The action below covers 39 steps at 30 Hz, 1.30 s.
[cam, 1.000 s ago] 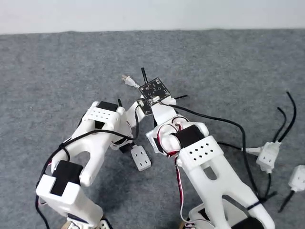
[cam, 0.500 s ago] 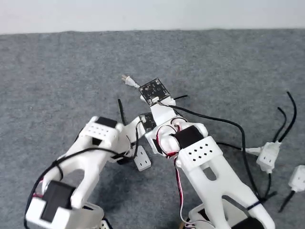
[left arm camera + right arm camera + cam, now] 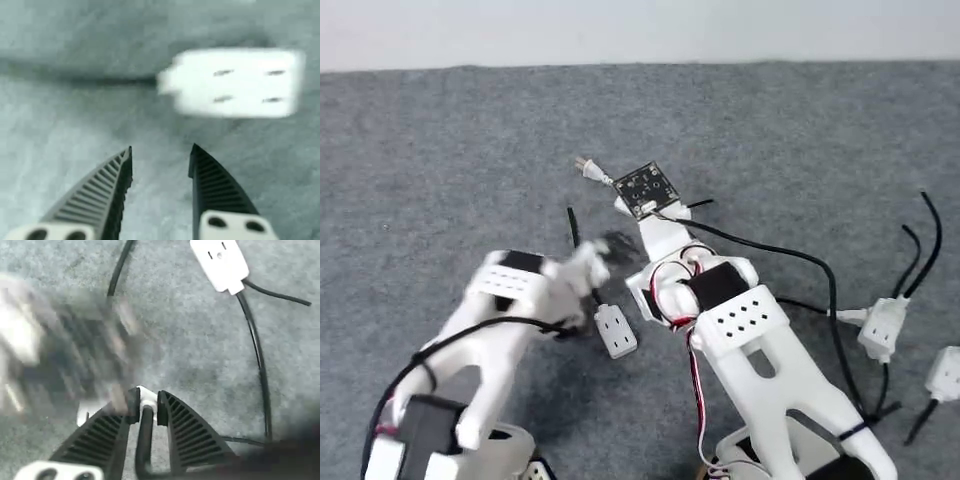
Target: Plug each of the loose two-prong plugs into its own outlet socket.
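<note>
The left gripper hangs open just beside the white socket lying flat on the grey mat, while the right gripper is clamped on a plug.

Both arms are white plastic shells with black motor blocks set in the joints. The right arm has a panel pierced with rows of small dark holes. It carries a loop of red, white and black wires at its wrist and a small black circuit board near its tip. A black cable runs along the left arm. The left tool and right tool have dark, ribbed, tapering fingers on white bases with round holes.
</note>
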Each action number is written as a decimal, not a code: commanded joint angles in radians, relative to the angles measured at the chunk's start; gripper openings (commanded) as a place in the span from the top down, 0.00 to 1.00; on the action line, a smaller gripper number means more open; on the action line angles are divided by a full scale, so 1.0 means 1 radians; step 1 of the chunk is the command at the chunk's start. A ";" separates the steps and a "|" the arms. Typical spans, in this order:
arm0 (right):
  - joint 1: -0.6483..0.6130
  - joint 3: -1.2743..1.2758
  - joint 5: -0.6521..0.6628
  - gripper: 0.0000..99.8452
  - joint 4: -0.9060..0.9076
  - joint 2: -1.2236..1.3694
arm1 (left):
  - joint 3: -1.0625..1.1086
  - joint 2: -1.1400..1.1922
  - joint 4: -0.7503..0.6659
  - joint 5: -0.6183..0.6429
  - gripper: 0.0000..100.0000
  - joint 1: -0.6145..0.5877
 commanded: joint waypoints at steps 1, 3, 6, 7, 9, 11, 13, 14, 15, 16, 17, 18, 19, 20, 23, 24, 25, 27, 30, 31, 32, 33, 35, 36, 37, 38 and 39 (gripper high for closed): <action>-0.041 -0.014 0.005 0.99 0.005 -0.035 | 0.028 -0.110 -0.063 0.092 0.83 -0.204; -0.062 -0.014 0.029 0.99 0.001 -0.035 | 0.074 -0.173 -0.103 0.169 0.83 -0.301; -0.091 -0.014 0.037 0.99 -0.001 -0.035 | 0.122 -0.245 -0.120 0.235 0.83 -0.408; -0.104 -0.014 0.048 0.99 0.001 -0.035 | 0.131 -0.258 -0.120 0.239 0.83 -0.428; -0.136 -0.014 0.084 0.99 0.004 -0.035 | 0.145 -0.261 -0.120 0.239 0.83 -0.440; -0.163 -0.014 0.098 0.99 0.005 -0.035 | 0.151 -0.267 -0.123 0.239 0.83 -0.440; -0.186 0.000 0.107 0.99 -0.001 -0.035 | 0.151 -0.264 -0.123 0.239 0.83 -0.439; -0.193 0.006 0.110 0.99 -0.005 -0.035 | 0.151 -0.264 -0.124 0.238 0.83 -0.436; -0.197 0.018 0.129 0.99 -0.016 -0.035 | 0.151 -0.262 -0.124 0.236 0.83 -0.428; -0.203 0.029 0.146 0.99 -0.027 -0.035 | 0.153 -0.262 -0.124 0.236 0.83 -0.425; -0.209 0.038 0.155 0.99 -0.039 -0.035 | 0.153 -0.262 -0.124 0.236 0.83 -0.425; -0.216 0.048 0.153 0.99 -0.047 -0.035 | 0.153 -0.261 -0.124 0.235 0.83 -0.425; -0.223 0.057 0.155 0.99 -0.058 -0.035 | 0.153 -0.261 -0.124 0.235 0.83 -0.425; -0.228 0.066 0.157 0.99 -0.070 -0.035 | 0.153 -0.261 -0.124 0.235 0.83 -0.425; -0.228 0.091 0.163 0.99 -0.120 -0.035 | 0.153 -0.261 -0.124 0.235 0.83 -0.425; -0.226 0.098 0.164 0.99 -0.139 -0.035 | 0.153 -0.261 -0.124 0.235 0.83 -0.425; -0.226 0.103 0.166 0.99 -0.154 -0.035 | 0.153 -0.261 -0.124 0.235 0.83 -0.425; -0.225 0.115 0.196 0.99 -0.177 -0.035 | 0.153 -0.261 -0.124 0.235 0.83 -0.425; -0.222 0.120 0.213 0.99 -0.211 -0.024 | 0.156 -0.261 -0.124 0.233 0.83 -0.425; -0.214 0.121 0.215 0.99 -0.213 -0.022 | 0.162 -0.265 -0.124 0.233 0.83 -0.423; -0.209 0.124 0.215 0.99 -0.220 -0.022 | 0.163 -0.267 -0.124 0.229 0.83 -0.423; -0.205 0.126 0.218 0.99 -0.228 -0.022 | 0.163 -0.267 -0.124 0.218 0.83 -0.423; -0.202 0.140 0.219 0.99 -0.248 -0.022 | 0.165 -0.267 -0.124 0.213 0.83 -0.423; -0.197 0.146 0.219 0.99 -0.252 -0.022 | 0.165 -0.267 -0.124 0.213 0.83 -0.423; -0.197 0.149 0.219 0.99 -0.252 -0.022 | 0.165 -0.267 -0.124 0.213 0.83 -0.423; -0.197 0.149 0.219 0.99 -0.249 -0.022 | 0.165 -0.267 -0.124 0.213 0.83 -0.423; -0.197 0.150 0.218 0.99 -0.245 -0.024 | 0.165 -0.267 -0.124 0.213 0.83 -0.423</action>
